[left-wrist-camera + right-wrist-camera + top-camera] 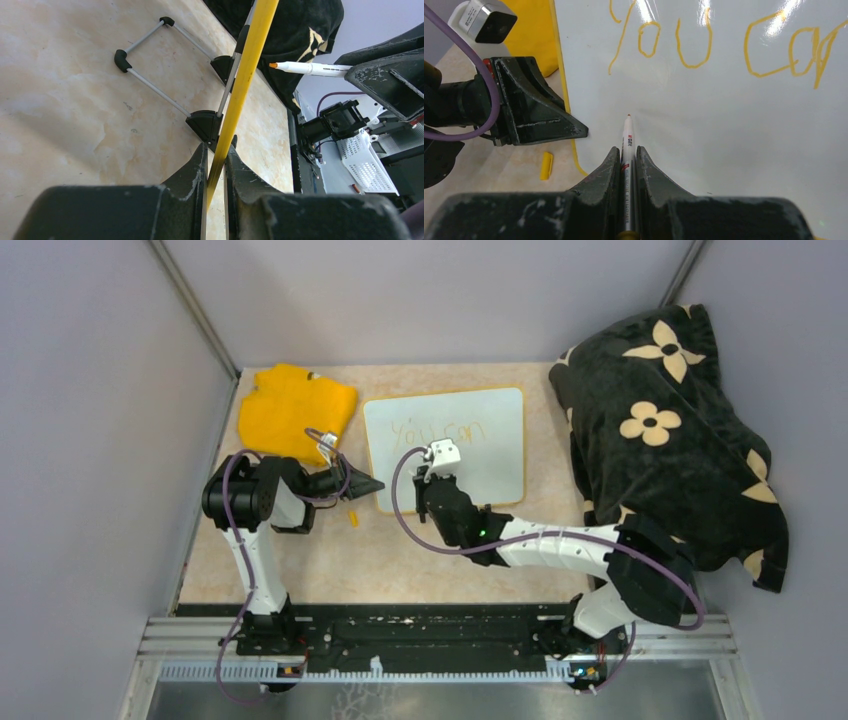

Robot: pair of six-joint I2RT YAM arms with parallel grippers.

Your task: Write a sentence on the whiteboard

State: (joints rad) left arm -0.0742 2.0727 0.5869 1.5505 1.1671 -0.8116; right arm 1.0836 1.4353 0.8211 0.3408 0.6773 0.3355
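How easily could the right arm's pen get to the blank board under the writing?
Probably yes, easily: the right gripper holds the pen with its tip over bare board just below the writing, nothing between them.

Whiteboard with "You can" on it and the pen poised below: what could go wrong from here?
1. The left gripper pinches the whiteboard only by its thin rim; pen pressure could slide or tip the board and skew the sentence.
2. The marker in the right gripper points near the board's left edge, close to the left gripper, so the arms might bump.
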